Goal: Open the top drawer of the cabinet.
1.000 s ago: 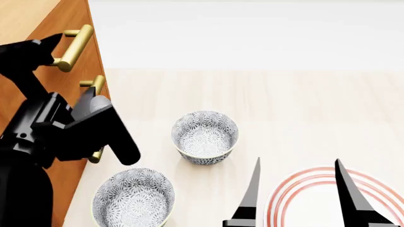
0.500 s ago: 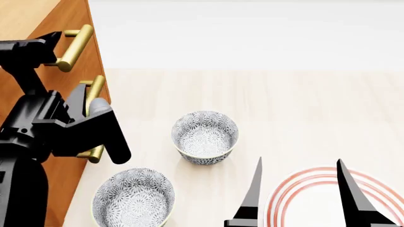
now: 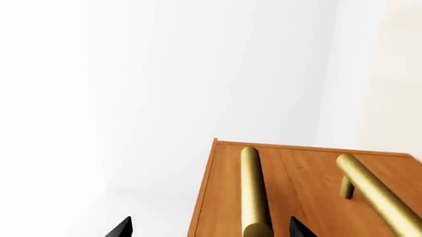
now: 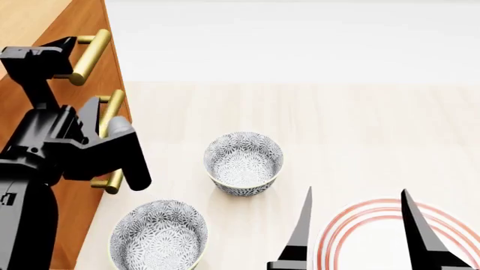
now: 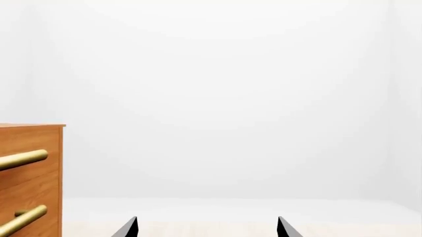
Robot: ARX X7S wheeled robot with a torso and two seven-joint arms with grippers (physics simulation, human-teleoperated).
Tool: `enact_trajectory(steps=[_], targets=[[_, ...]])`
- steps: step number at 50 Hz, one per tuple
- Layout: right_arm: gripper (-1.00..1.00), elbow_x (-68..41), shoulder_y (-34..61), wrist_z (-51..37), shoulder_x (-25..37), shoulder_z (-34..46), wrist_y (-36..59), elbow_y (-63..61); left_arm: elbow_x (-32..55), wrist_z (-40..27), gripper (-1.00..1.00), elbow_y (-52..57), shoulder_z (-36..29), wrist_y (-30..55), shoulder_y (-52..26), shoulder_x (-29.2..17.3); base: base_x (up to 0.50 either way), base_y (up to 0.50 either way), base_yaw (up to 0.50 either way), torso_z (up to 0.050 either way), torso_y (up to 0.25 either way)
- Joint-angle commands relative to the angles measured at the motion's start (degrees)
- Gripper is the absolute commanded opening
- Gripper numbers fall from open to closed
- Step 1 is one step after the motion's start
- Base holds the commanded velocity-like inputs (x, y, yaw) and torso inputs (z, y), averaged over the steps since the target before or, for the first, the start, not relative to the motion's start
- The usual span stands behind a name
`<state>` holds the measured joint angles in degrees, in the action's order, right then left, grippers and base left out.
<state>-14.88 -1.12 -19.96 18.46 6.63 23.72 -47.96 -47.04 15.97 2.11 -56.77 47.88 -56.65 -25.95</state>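
While the cabinet [image 4: 71,34] and everything on the tabletop [image 4: 338,124] lie exactly as they did a second ago, the left arm has kept creeping up and in toward the cabinet face — its dark wrist block now sits higher in the head view and covers more of the second handle [image 4: 112,109] than before. That reads as an approach not finished: the top drawer [image 3: 297,168] looks shut flush with the front, and its brass handle [image 4: 90,53] is not yet gripped. The left end effector [image 3: 209,228] is spread wide; in the left wrist view only its two dark fingertips [image 3: 122,228] show at the picture's edge, with the end of the top handle [image 3: 254,192] lying between them but nearer one tip than the other, so I judge a small sideways correction is needed before closing. Whether a fingertip touches the bar I cannot tell. In the head view the left arm stands folded against the cabinet front, forearm rising, with its uppermost link right beside the near end of the top handle. The right end effector [image 4: 356,230] hangs released and idle above the red-ringed plate [image 4: 360,225], well apart from the cabinet — and two patterned bowls [image 4: 244,163] sit on the tabletop between it and the drawers
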Motion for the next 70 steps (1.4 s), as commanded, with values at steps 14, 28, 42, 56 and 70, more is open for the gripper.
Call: enact_trajectory(steps=[14, 28, 42, 56, 70], targets=[[1.0, 0.7, -1.2, 0.5, -0.4, -1.2, -1.3, -1.2, 4.3, -0.1, 1.0, -7.2, 2.3, -0.6, -1.3, 3.0, 0.0, 0.0, 0.0, 0.0, 0.0], [1.0, 0.3, -1.2, 0.1, 0.0, -1.1, -1.4, -1.3, 5.4, -1.3, 1.0, -11.8, 1.9, -2.3, -1.4, 4.0, 0.0, 0.0, 0.0, 0.0, 0.0], [1.0, -0.1, -1.1, -0.4, 0.4, -0.9, -1.5, -1.2, 5.9, -2.9, 1.0, -15.1, 2.4, -3.3, -2.6, 4.8, 0.0, 0.0, 0.0, 0.0, 0.0], [1.0, -0.3, -1.3, -0.7, 0.8, -0.9, -2.2, -0.7, 6.6, -4.3, 1.0, -19.0, 2.5, -5.0, -4.3, 6.0, 0.0, 0.0, 0.0, 0.0, 0.0], [1.0, -0.5, -1.2, -1.0, 1.1, -0.5, -2.6, -0.3, 8.1, -6.1, 1.0, -26.4, 2.3, -8.2, -6.7, 8.3, 0.0, 0.0, 0.0, 0.0, 0.0]])
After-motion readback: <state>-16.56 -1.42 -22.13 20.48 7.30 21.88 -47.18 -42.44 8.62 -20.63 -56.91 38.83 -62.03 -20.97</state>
